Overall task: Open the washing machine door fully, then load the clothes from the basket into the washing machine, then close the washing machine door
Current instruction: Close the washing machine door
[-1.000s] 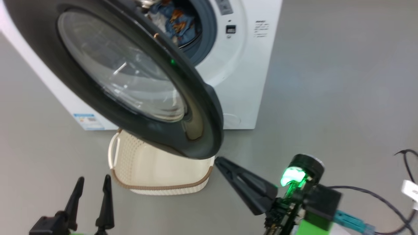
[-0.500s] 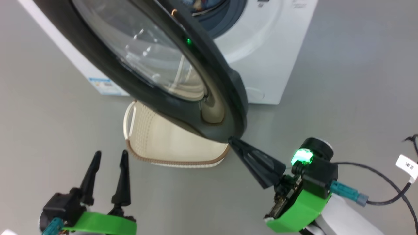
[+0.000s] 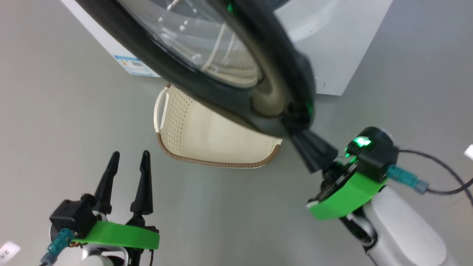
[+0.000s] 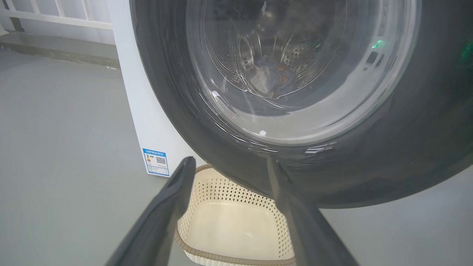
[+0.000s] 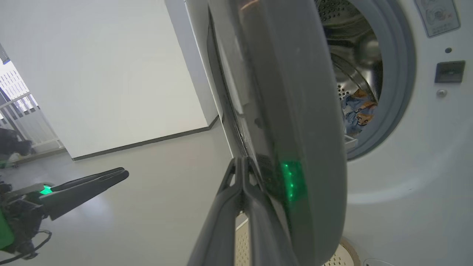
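Observation:
The washing machine door [image 3: 229, 103], black-framed with a glass bowl, stands partly open in front of the white washing machine [image 3: 332, 44]. My right gripper [image 3: 301, 135] is shut, its joined fingertips [image 5: 241, 166] pressed against the door's outer rim with nothing between them. My left gripper [image 3: 127, 159] hangs open at the lower left, short of the basket. The cream basket [image 3: 214, 162] sits on the floor under the door and looks empty inside. The fox-print clothes [image 5: 356, 111] lie in the steel drum and also show through the glass [image 4: 271, 75].
Grey floor [image 3: 55, 111] spreads all round. A black cable [image 3: 443, 177] runs from my right gripper's wrist at the right. In the right wrist view a white wall [image 5: 111, 74] and a railing [image 5: 18, 99] stand beyond my left gripper [image 5: 85, 184].
The head camera has tilted down and come closer, shifting the whole picture. My right gripper's tip has gone from a small gap below the door's rim to touching it. The left gripper stays open.

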You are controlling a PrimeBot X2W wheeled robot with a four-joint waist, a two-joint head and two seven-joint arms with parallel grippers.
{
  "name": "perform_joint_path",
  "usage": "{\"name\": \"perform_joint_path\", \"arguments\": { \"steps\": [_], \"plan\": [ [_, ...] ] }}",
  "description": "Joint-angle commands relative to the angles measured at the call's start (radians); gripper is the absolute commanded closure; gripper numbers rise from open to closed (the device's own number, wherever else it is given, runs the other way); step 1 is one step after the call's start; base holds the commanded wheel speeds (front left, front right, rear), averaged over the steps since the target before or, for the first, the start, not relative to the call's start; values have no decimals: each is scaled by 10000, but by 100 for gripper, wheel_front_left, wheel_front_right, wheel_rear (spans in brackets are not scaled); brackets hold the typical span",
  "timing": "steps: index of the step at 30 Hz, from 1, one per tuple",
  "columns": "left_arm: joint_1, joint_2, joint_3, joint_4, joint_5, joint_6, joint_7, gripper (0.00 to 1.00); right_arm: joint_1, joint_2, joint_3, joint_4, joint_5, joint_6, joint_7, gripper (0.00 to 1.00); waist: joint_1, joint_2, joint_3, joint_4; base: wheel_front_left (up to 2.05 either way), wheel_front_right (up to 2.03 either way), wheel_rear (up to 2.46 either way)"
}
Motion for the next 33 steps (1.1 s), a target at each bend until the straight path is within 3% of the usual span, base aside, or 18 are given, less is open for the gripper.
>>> {"name": "perform_joint_path", "arguments": {
  "steps": [1, 5, 20, 33],
  "plan": [
    [-267, 122, 310, -175, -62, -27, -65, 0, -192, 154, -198, -104, 24, 12, -48, 100, -1, -1, 167, 86, 0, 0, 0],
    [-444, 122, 122, -204, -140, -61, -65, 0, -575, 384, -1169, 175, -251, 12, -48, 100, -1, -1, 510, 178, 0, 0, 0],
    [-926, 122, -324, -330, -479, -48, -65, 0, -2887, 602, -2724, 1329, -339, 12, -48, 100, -1, -1, 1579, 447, 0, 0, 0],
    [-1187, 122, -789, -520, -612, 55, -65, 0, -4993, 346, -3093, 2136, -221, 12, -48, 100, -1, -1, 2184, 591, 0, 0, 0]
  ]
}}
